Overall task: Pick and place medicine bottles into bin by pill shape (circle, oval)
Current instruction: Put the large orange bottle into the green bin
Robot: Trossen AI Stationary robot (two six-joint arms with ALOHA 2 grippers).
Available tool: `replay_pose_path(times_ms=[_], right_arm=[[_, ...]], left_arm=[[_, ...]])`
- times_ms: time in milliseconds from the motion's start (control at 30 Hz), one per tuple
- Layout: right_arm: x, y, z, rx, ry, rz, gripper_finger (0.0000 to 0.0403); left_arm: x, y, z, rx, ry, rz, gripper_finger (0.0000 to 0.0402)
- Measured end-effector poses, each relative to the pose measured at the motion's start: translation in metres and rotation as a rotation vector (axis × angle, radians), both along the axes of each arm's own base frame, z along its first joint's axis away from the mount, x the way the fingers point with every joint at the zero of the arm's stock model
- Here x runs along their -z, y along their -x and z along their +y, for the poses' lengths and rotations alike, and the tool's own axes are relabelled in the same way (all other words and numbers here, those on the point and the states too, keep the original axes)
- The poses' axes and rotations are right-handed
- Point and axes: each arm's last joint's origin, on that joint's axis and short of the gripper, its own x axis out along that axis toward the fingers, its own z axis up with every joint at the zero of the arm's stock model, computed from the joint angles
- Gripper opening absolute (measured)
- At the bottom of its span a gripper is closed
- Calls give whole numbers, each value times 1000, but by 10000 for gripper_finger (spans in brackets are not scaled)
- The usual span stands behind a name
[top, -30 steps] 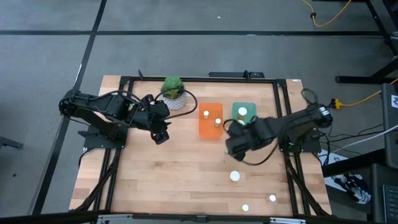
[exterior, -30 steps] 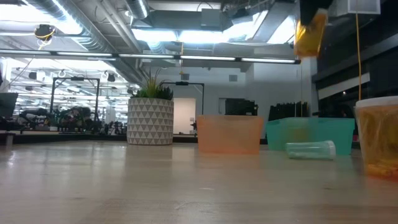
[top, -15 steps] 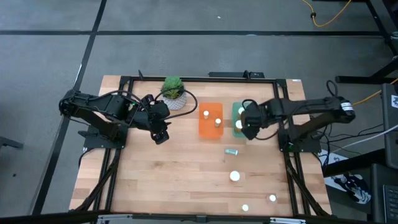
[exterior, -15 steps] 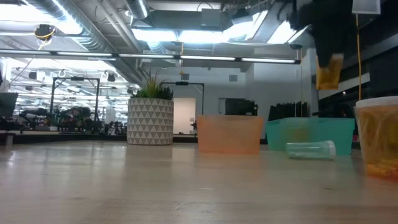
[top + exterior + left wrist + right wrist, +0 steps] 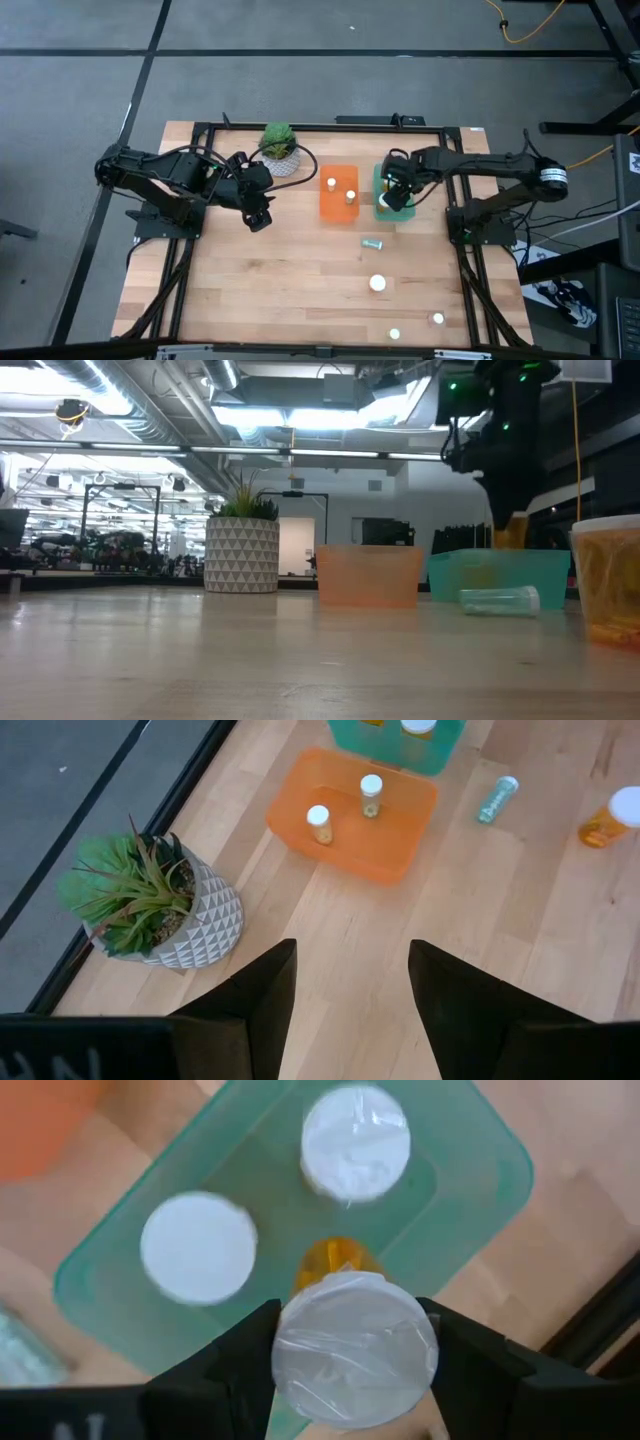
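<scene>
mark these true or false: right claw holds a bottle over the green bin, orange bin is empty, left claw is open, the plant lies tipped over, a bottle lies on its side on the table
1. The right claw holds a bottle over the green bin. True.
2. The orange bin is empty. False: two bottles stand in it.
3. The left claw is open. True, and it holds nothing.
4. The plant lies tipped over. False: it stands upright.
5. A bottle lies on its side on the table. True, in front of the bins.

No readable text, label or number anywhere — none legible.
</scene>
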Motion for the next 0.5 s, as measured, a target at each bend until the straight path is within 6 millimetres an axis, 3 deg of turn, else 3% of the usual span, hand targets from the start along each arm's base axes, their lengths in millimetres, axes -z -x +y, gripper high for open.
replay_pose_path(times_ms=[333,500], right_arm=[[25,-13,-33,-59,-49,40,215],[27,-18,-40,-48,-26,-2,215]], left_arm=[[0,0,0,0,0,0,187],[0,0,0,0,0,0,187]])
